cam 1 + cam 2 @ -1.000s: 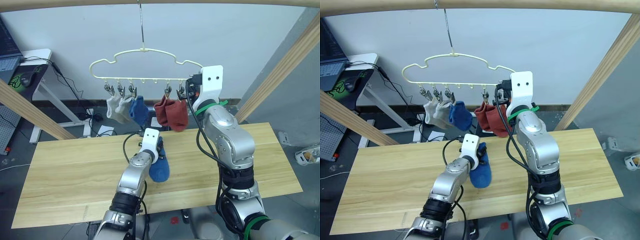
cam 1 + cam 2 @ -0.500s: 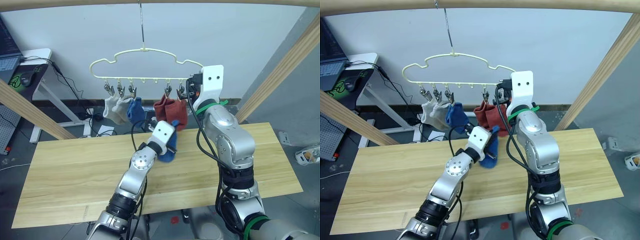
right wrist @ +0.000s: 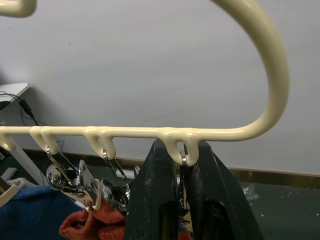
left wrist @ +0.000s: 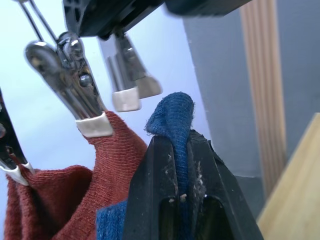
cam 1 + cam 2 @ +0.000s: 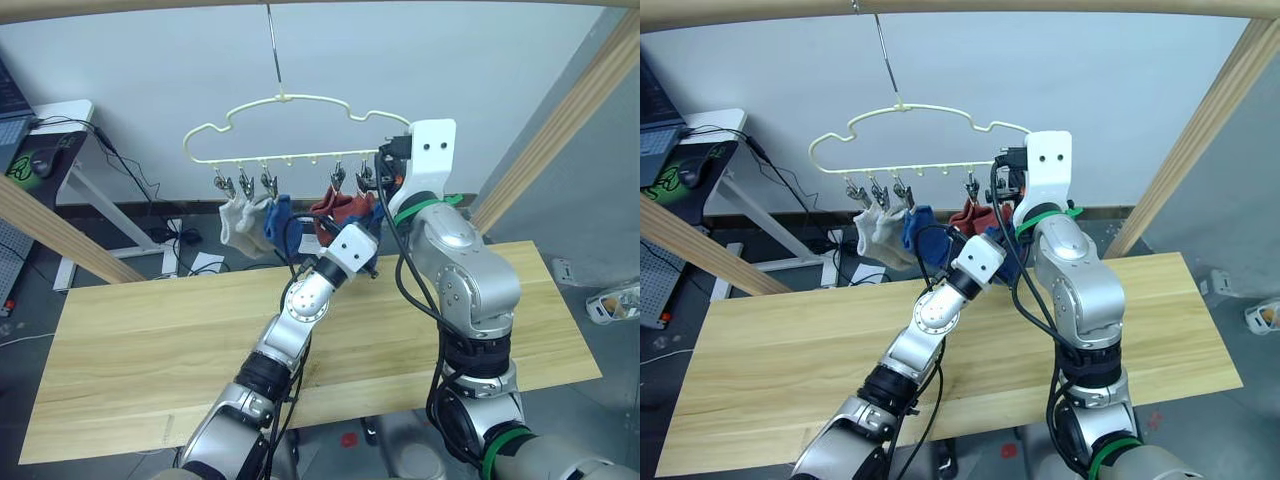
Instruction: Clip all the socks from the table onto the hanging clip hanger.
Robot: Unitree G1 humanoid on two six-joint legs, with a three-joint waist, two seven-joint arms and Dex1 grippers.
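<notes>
- Pale-yellow wire makes up the clip hanger you see hanging by its hook, above the far edge of the table.
- Count the socks on it: two light grey socks at the robot's left end, one blue sock next to them, then two rust-red socks toward the right end.
- That leaves a sixth, the second blue sock, pinched between the closed fingers of the left gripper; its cuff sticks up past the fingertips, just beside the rust-red pair and near an empty metal clip.
- You can count six clips in all; the head views show five clearly, the one at the right end is partly hidden behind the right gripper.
- Right gripper: its fingers stand close together around the last clip's loop, just under the hanger bar; they press it.
- Much of the held blue sock is covered by the left arm in the head views.
- No socks lie on the visible tabletop.
</notes>
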